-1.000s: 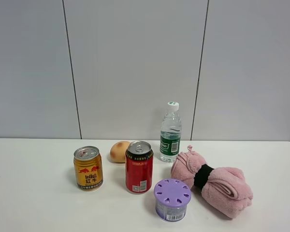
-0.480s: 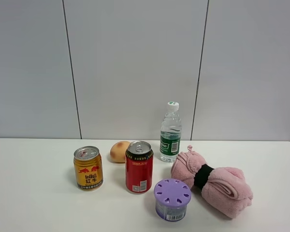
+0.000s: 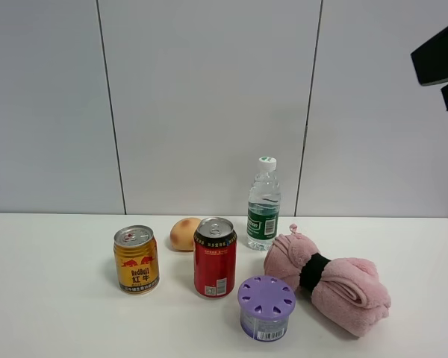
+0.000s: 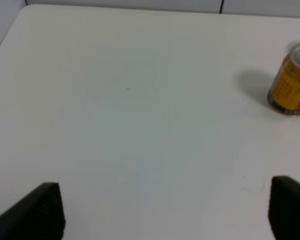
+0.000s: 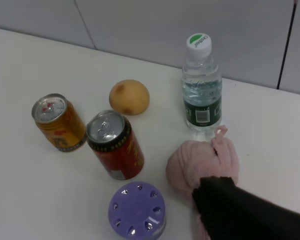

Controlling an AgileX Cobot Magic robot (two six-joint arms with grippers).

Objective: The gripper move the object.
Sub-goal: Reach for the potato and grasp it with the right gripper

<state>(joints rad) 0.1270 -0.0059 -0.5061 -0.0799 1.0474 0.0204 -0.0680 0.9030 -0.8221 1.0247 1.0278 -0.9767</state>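
The object, a small tan-orange bun (image 3: 184, 233), lies on the white table (image 3: 52, 298) behind and between the gold can and the red can. It also shows in the right wrist view (image 5: 129, 97), untouched. A black part of the right arm (image 3: 439, 60) hangs high at the upper right, far above the table. In the right wrist view a black shape (image 5: 240, 210) covers part of the towel, and I cannot tell how the jaws stand. My left gripper (image 4: 165, 215) is open and empty over bare table, its fingertips (image 4: 40, 212) wide apart.
A gold can (image 3: 137, 259), a red can (image 3: 215, 257), a water bottle (image 3: 263, 203), a purple-lidded tub (image 3: 266, 306) and a pink rolled towel (image 3: 336, 287) stand around the bun. The gold can also shows in the left wrist view (image 4: 291, 82).
A black part of the right arm has come into view at the upper right of the exterior view. Nothing on the table has moved.
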